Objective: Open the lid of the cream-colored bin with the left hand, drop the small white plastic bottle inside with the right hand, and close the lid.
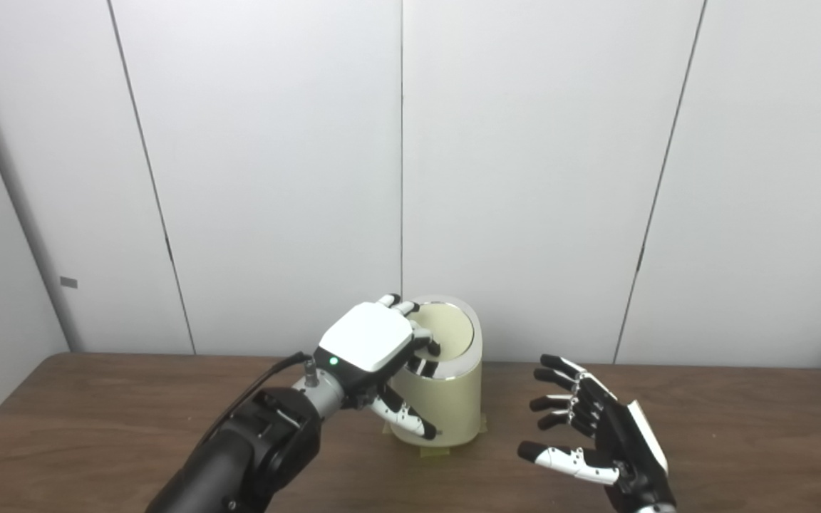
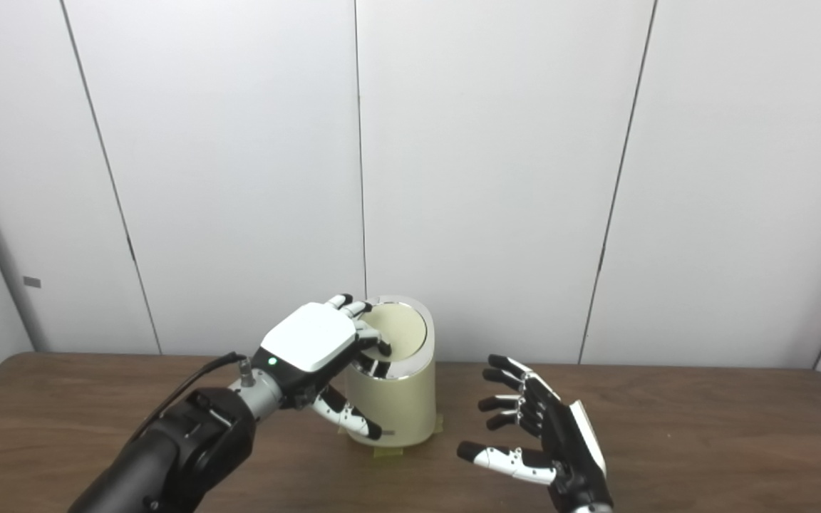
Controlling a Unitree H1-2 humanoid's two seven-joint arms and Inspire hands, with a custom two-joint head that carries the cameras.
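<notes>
While white wall panels point(image 1: 524, 178) filled the far side, a brown wooden counter point(image 1: 738, 427) stretched across the near part of the scene. Near its middle stood the cream bin point(image 1: 453, 406), upright on tape patches, its lid point(image 1: 453, 331) lying flat inside a shiny ring. On the bin's left, the left robot hand point(image 1: 375, 349) rested over the rim, fingers curled onto the lid's left edge and thumb down against the bin's wall. To the right of the bin and apart from it, the right robot hand point(image 1: 589, 427) hovered with fingers spread, holding nothing. No bottle could be seen.
</notes>
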